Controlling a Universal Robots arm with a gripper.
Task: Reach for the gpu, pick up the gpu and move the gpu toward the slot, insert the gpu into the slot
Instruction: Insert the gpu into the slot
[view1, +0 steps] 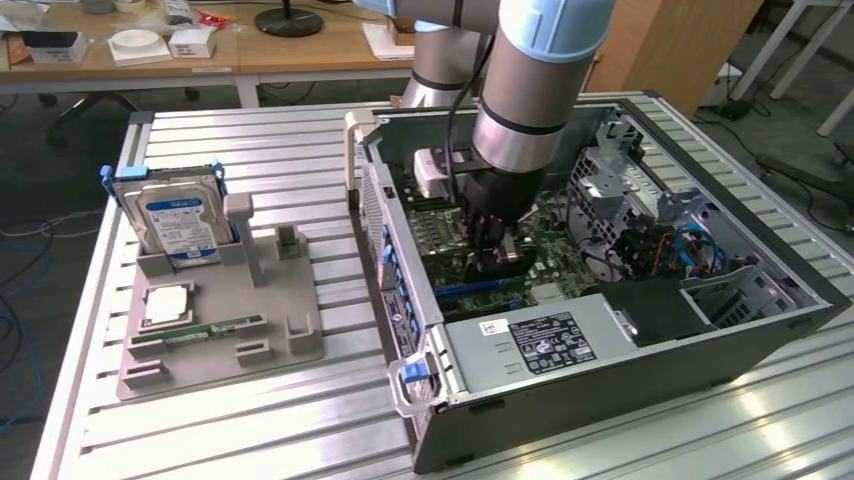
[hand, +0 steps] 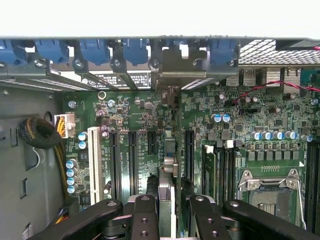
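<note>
My gripper (view1: 491, 262) reaches down inside the open computer case (view1: 747, 330), low over the green motherboard (view1: 554, 250). In the wrist view the gpu (hand: 167, 165) shows edge-on as a thin upright card. It runs from between my black fingers (hand: 145, 215) to its metal bracket (hand: 170, 62) at the case's rear wall. The gripper (hand: 167, 222) is shut on the card from both sides. The card stands in line with the expansion slots (hand: 189, 147); the slot beneath it is hidden by the card itself. Whether its edge sits in the slot I cannot tell.
Blue slot clips (hand: 95, 50) line the rear wall. The CPU socket (hand: 270, 192) and memory slots (hand: 225, 170) lie beside the card. The power supply (view1: 534, 345) fills the case's near end. Outside, a grey fixture (view1: 220, 350) holds the hard drive (view1: 174, 215) and a memory stick (view1: 214, 328).
</note>
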